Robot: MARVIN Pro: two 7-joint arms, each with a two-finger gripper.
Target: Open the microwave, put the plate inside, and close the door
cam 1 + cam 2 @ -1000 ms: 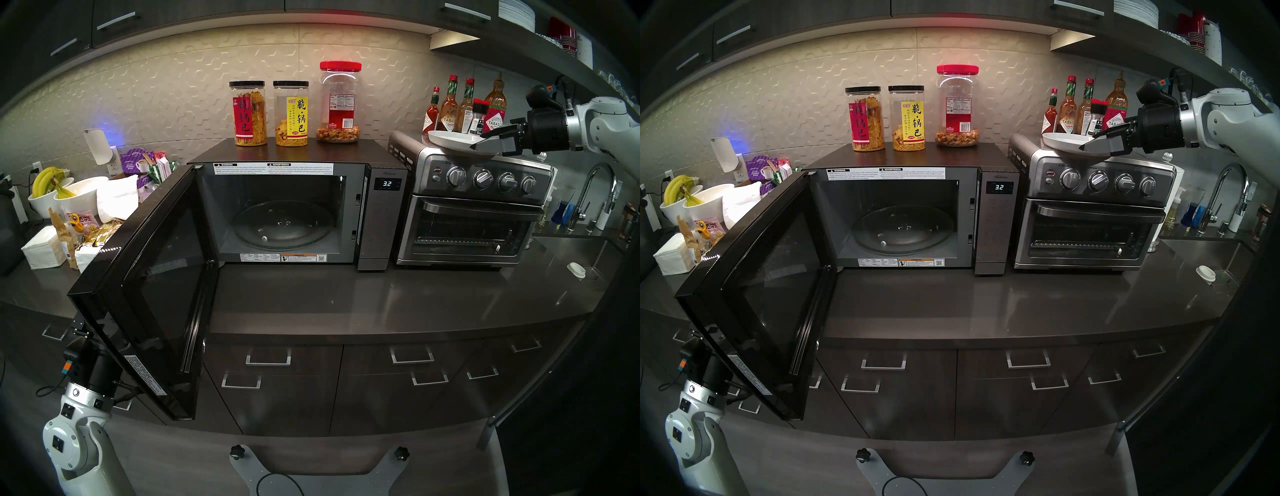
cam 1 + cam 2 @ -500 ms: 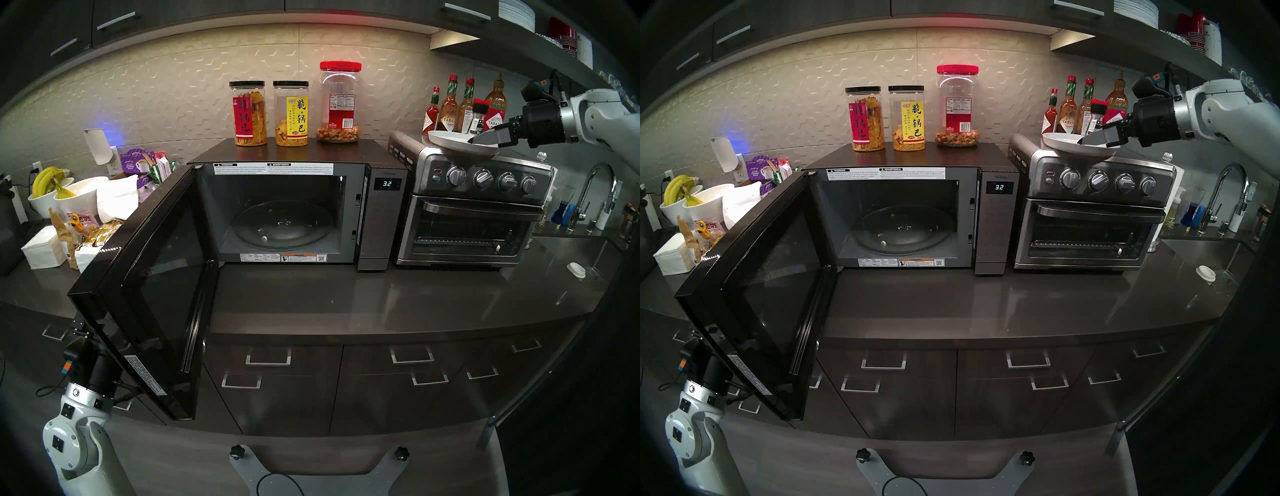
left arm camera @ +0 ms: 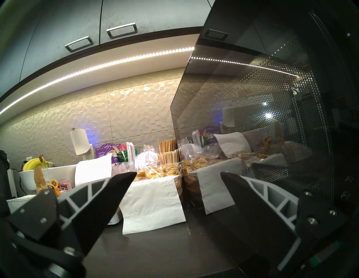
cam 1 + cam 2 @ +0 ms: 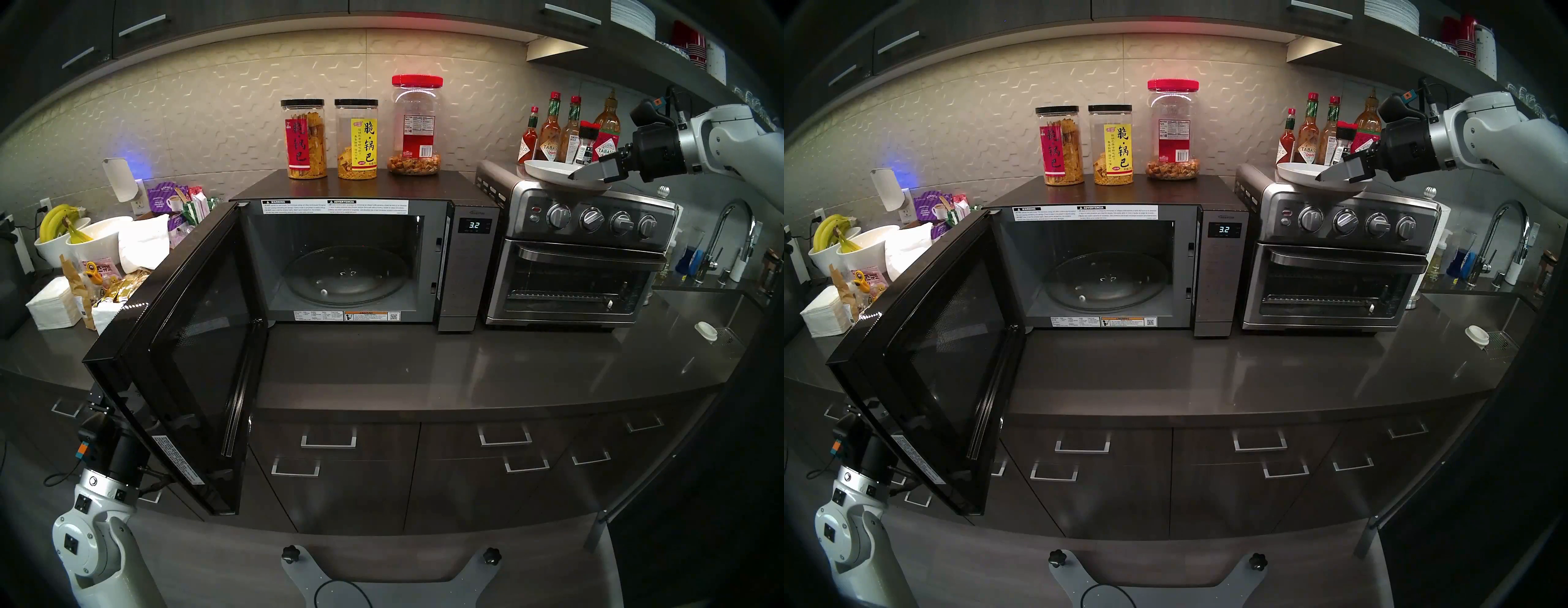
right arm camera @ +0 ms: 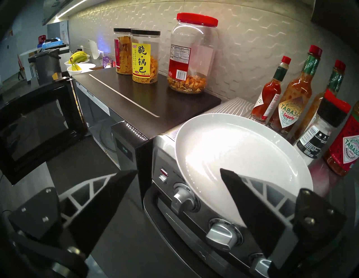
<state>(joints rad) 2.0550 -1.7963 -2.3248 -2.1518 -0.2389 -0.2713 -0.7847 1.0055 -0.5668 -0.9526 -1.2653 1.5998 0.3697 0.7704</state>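
The right arm reaches in from the right at shelf height, its right gripper angled slightly down with fingers spread wide and holding nothing. The white plate sits on the toaster oven beside the microwave; one fingertip is over its near rim, the other beyond the edge above the knobs, contact unclear. The door stands open, hiding the left gripper, also spread and empty.

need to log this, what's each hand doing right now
Left hand: open, holding nothing.
Right hand: open, straddling the round white plate's rim, not gripping.
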